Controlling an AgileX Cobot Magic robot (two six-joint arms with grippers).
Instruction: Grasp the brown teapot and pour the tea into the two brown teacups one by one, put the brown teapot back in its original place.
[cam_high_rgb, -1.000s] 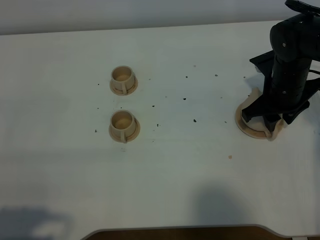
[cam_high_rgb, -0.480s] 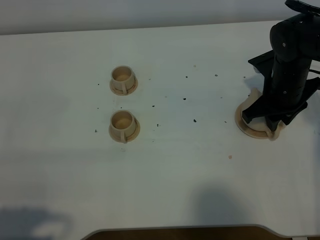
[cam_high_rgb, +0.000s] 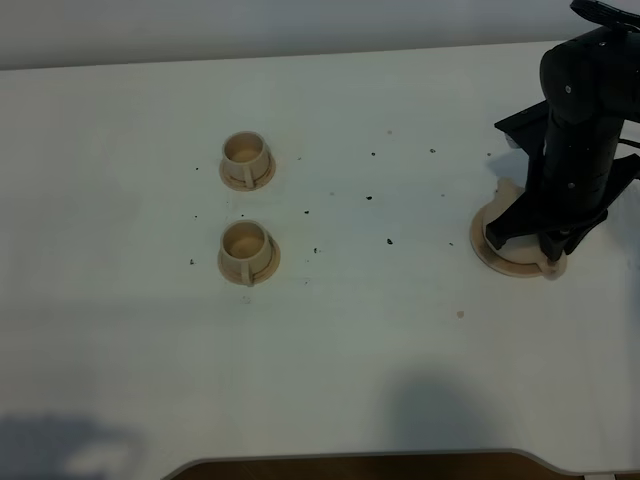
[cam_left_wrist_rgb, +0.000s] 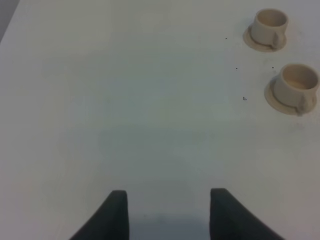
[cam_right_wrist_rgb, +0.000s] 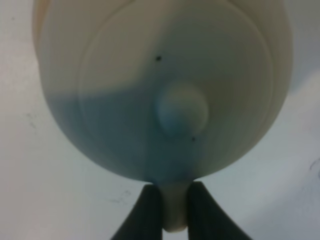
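The brown teapot (cam_right_wrist_rgb: 165, 75) fills the right wrist view, seen from above with its lid knob in the middle. My right gripper (cam_right_wrist_rgb: 173, 212) is shut on its small loop handle (cam_right_wrist_rgb: 173, 220). In the high view the right gripper (cam_high_rgb: 552, 258) and arm cover most of the teapot (cam_high_rgb: 509, 189), which is over the round tan coaster (cam_high_rgb: 490, 252); I cannot tell whether it rests on it. The two brown teacups (cam_high_rgb: 245, 158) (cam_high_rgb: 246, 250) stand upright left of centre, and also show in the left wrist view (cam_left_wrist_rgb: 270, 27) (cam_left_wrist_rgb: 298, 85). My left gripper (cam_left_wrist_rgb: 170, 215) is open and empty.
The white table (cam_high_rgb: 380, 330) has small dark specks (cam_high_rgb: 389, 241) scattered between the cups and the coaster. The table's front edge has a dark cut-out (cam_high_rgb: 360, 468). The left arm is out of the high view.
The right arm has stayed in place, and the teapot has settled from a tilt off the coaster's right edge to squarely over it. Cups and left gripper have not moved.
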